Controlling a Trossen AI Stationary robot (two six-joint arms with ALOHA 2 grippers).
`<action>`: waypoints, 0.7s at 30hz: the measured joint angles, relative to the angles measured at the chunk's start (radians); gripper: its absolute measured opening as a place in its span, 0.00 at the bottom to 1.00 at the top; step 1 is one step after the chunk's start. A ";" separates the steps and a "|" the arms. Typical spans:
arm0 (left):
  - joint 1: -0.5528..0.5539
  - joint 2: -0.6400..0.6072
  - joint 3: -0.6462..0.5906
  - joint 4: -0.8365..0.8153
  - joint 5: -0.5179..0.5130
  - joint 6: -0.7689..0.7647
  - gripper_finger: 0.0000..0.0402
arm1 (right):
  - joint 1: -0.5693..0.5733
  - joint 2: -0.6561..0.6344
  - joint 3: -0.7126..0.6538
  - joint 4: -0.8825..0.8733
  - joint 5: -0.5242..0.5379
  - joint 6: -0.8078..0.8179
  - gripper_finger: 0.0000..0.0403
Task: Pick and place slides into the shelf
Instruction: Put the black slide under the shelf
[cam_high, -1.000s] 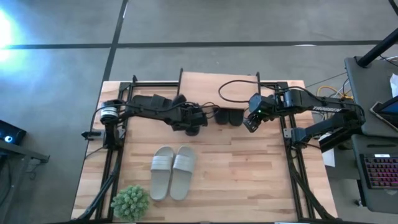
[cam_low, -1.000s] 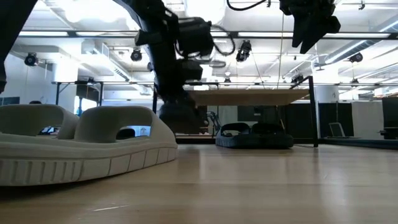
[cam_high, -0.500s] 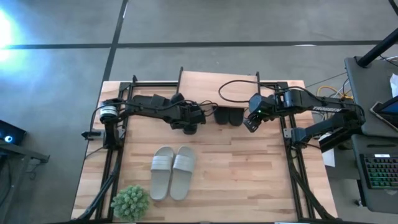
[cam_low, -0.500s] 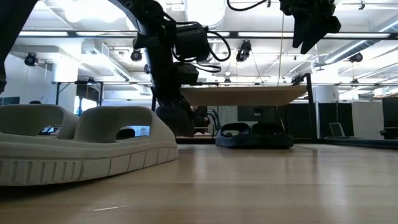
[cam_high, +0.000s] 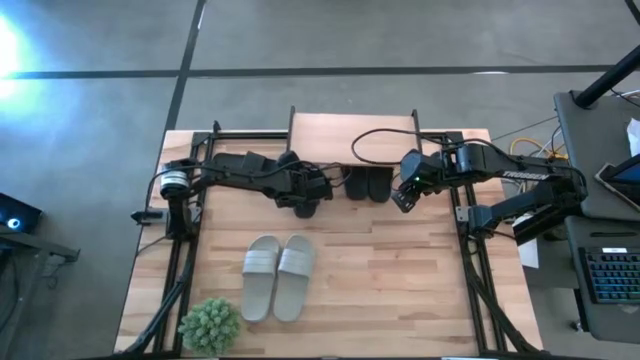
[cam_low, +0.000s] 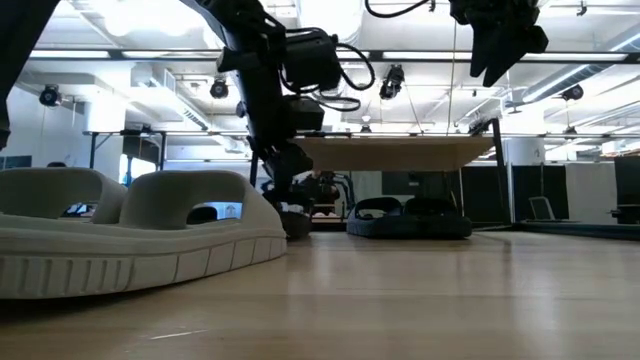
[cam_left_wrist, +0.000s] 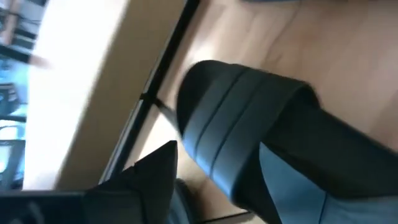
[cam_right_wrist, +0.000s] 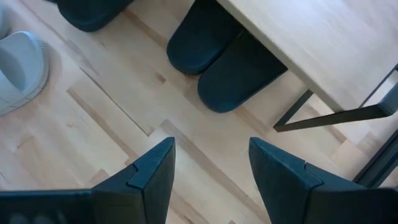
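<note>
The shelf (cam_high: 350, 135) stands at the table's far middle, with two black slides (cam_high: 367, 186) on the table under it, toes toward the near edge. My left gripper (cam_high: 312, 194) is open at the shelf's left front, around another black slide (cam_left_wrist: 242, 118) that lies low on the table (cam_low: 297, 224). The pale slides (cam_high: 278, 276) lie side by side, soles down, left of the table's middle. My right gripper (cam_right_wrist: 211, 149) hangs open and holds nothing, above the table just right of the two black slides. My left gripper stands open around the black slide's strap end (cam_left_wrist: 211, 143). One finger (cam_left_wrist: 152, 177) shows beside it with a gap. The other finger shows in front of the slide, but I cannot tell whether it touches the slide.
A green spiky plant (cam_high: 210, 325) sits at the near left corner. Black frame rails (cam_high: 185, 270) run along both sides of the table. Bare wood lies between the pale slides and the right rail (cam_high: 470, 270).
My left gripper has opened and let go of the black slide, which has come down onto the table at the shelf's left front. The gripper has hardly moved. My right arm has kept still.
</note>
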 joint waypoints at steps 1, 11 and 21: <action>-0.004 0.000 0.001 -0.003 0.018 0.000 0.53 | 0.000 0.000 0.000 0.000 0.003 0.000 0.49; -0.082 -0.080 0.013 -0.046 0.013 0.022 0.54 | 0.000 0.000 0.000 0.000 0.010 0.000 0.49; -0.168 -0.285 -0.009 -0.049 0.411 -0.173 0.54 | 0.000 0.000 0.000 -0.005 0.009 0.000 0.49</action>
